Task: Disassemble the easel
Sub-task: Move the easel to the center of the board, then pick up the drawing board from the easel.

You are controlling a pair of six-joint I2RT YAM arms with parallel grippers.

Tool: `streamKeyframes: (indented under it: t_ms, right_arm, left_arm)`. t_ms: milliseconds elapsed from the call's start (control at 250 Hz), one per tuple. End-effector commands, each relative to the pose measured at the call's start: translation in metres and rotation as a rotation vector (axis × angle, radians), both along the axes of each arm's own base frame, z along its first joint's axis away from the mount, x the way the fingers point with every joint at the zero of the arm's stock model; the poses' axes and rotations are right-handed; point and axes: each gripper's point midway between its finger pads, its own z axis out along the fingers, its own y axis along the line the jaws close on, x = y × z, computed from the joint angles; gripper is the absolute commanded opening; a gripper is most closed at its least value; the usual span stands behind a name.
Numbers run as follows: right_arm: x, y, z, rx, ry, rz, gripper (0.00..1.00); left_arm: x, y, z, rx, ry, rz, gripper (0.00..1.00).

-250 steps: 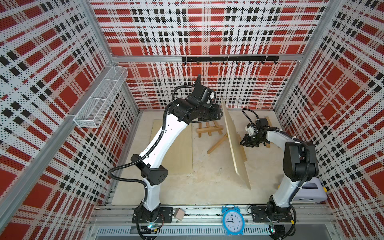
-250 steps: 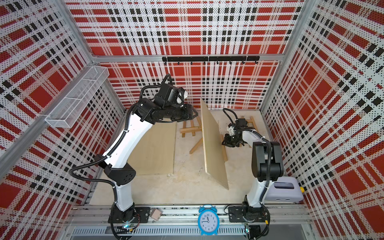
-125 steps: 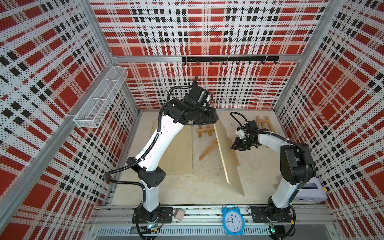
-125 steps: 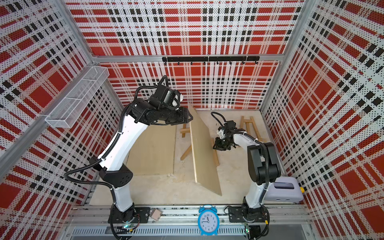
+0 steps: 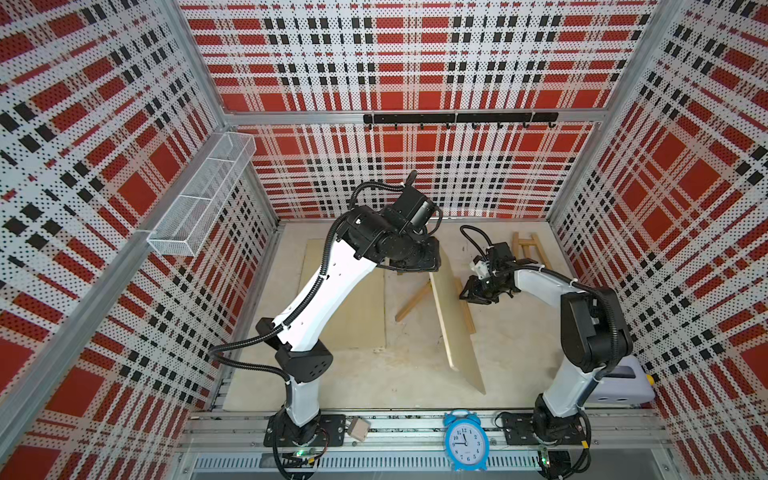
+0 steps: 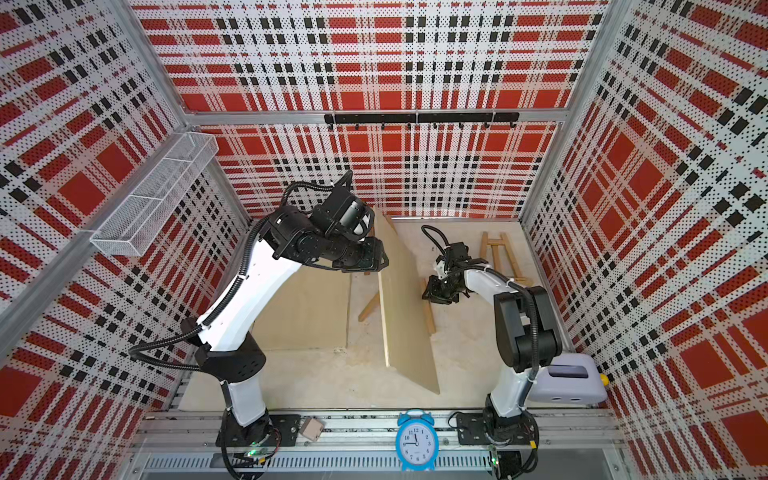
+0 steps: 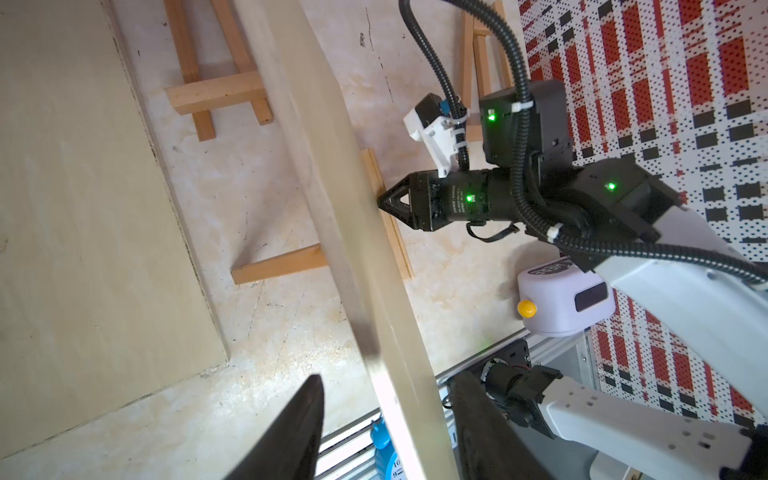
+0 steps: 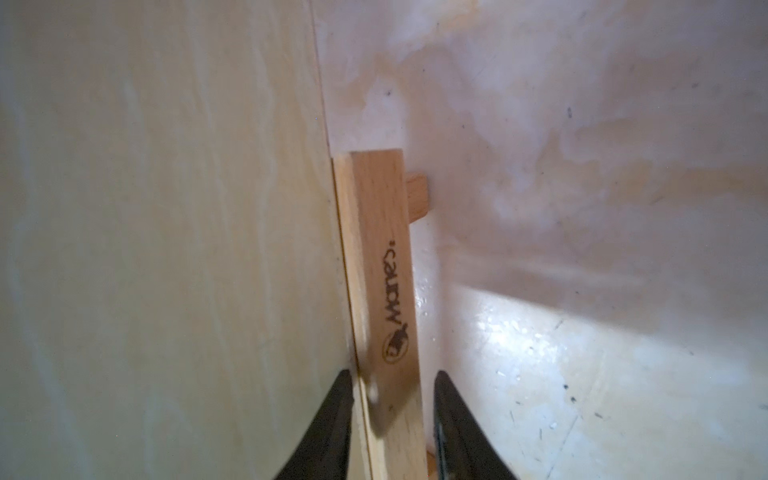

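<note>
Left hand (image 7: 384, 377) straddles the upper edge of the tilted wooden board (image 5: 457, 328), its fingers apart with a gap on each side. Right hand (image 8: 392, 374) sits low at the board's right face, fingers slightly parted on either side of the easel's ledge strip (image 8: 382, 257), just clear of it. On the tabletop (image 5: 519, 353), mid-scene, the easel frame (image 7: 216, 91) lies flat, partly hidden by the board. A second easel piece (image 5: 527, 249) lies far right.

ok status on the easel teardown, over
left end effector straddles board top edge, grip unclear. right end effector open around wooden strip. board tilted on edge, crowding that strip.
</note>
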Motion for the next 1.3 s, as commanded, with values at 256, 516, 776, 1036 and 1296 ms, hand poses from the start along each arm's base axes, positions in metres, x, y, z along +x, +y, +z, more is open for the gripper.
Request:
streamKeyframes:
  t_ms: [256, 516, 776, 1036, 1296]
  right_arm:
    - [0.004, 0.008, 0.015, 0.062, -0.055, 0.043, 0.35]
    - [-0.002, 0.001, 0.019, 0.061, -0.069, 0.050, 0.36]
    - [-0.005, -0.002, 0.020, 0.070, -0.074, 0.046, 0.36]
    - [-0.004, -0.003, 0.018, 0.088, -0.068, 0.042, 0.36]
    - [-0.002, -0.001, 0.014, 0.112, -0.053, 0.037, 0.36]
  left_arm:
    - [-0.014, 0.004, -0.016, 0.081, 0.050, 0.075, 0.44]
    - [-0.008, -0.007, -0.031, 0.104, 0.075, 0.080, 0.43]
    - [0.004, -0.023, -0.046, 0.104, 0.102, 0.068, 0.41]
    - [0.005, -0.023, -0.059, 0.129, 0.149, 0.076, 0.31]
    - [0.000, -0.016, -0.060, 0.149, 0.177, 0.091, 0.10]
